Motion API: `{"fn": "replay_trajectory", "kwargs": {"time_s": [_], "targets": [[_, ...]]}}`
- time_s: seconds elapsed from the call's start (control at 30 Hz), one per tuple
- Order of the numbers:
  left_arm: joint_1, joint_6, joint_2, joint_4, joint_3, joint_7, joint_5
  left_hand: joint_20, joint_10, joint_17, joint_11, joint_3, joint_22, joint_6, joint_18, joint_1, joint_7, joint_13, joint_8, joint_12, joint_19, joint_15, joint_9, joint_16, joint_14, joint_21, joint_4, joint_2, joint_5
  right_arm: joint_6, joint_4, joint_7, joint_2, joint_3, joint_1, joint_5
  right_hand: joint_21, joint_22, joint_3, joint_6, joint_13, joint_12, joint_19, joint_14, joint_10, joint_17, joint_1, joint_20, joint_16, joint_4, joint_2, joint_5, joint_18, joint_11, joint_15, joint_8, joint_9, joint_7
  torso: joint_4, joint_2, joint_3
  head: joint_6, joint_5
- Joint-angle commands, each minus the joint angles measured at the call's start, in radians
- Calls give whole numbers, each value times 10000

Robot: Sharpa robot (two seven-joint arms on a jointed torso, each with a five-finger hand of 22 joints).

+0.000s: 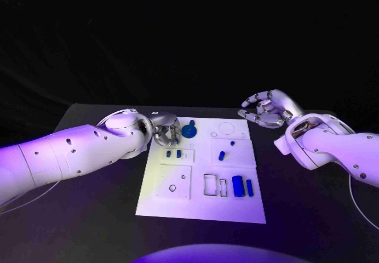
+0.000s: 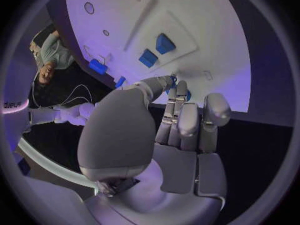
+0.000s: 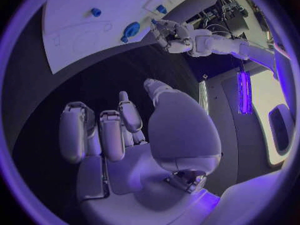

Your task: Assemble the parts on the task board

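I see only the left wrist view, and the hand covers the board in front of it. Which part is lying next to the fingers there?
Observer: The head view shows a round blue part. It lies on the far left area of the task board, just beside the fingers of the left hand.
Operator: Thank you. Is the right hand carrying something?
Observer: No. In its own wrist view the right hand has a bare palm and its fingers are apart. It hovers over the black table, off the board, near the board's far right corner.
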Motion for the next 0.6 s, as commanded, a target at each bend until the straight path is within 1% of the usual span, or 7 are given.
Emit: {"fn": "replay_trajectory", "kwargs": {"time_s": [0.03, 0.2, 0.6], "targets": [[1, 234, 35, -9, -1, -98, 6, 1, 76, -14, -1, -34, -3, 46, -117, -105, 7, -12, -47, -46, -4, -6, 5, -43, -20, 9, 33, 19, 0, 11, 11, 49, 1, 1, -7, -94, -26, 1008, -43, -41, 13, -10, -63, 564, -32, 496, -11, -25, -36, -21, 107, 56, 125, -9, -80, 36, 11, -1, -2, 0, -9, -7, -15], [1, 271, 46, -20, -4, -120, -21, 1, 76, -14, -1, -34, -3, 46, -117, -105, 7, -12, -47, -46, -4, -6, 5, -43, -20, 9, 33, 19, 0, 9, 12, 50, -2, 1, -8, -95, -26, 1008, -43, -41, 13, -10, -63, 564, -32, 496, -11, -25, -36, -21, 107, 56, 125, -9, -80, 36, 11, -1, 6, -2, -7, -20, -19], [1, 396, 89, 2, -25, -68, -2, 1, 88, -7, -7, -26, -2, 55, -117, -99, 0, -14, -53, -64, -7, -9, 6, -45, -23, 6, 25, 33, 1, 1, 15, 55, -1, 1, -8, -97, -26, 1008, -43, -41, 13, -10, -63, 564, -32, 496, -11, -25, -36, -21, 107, 56, 125, -9, -80, 36, 11, -1, 1, -2, -8, -32, -20]]}}
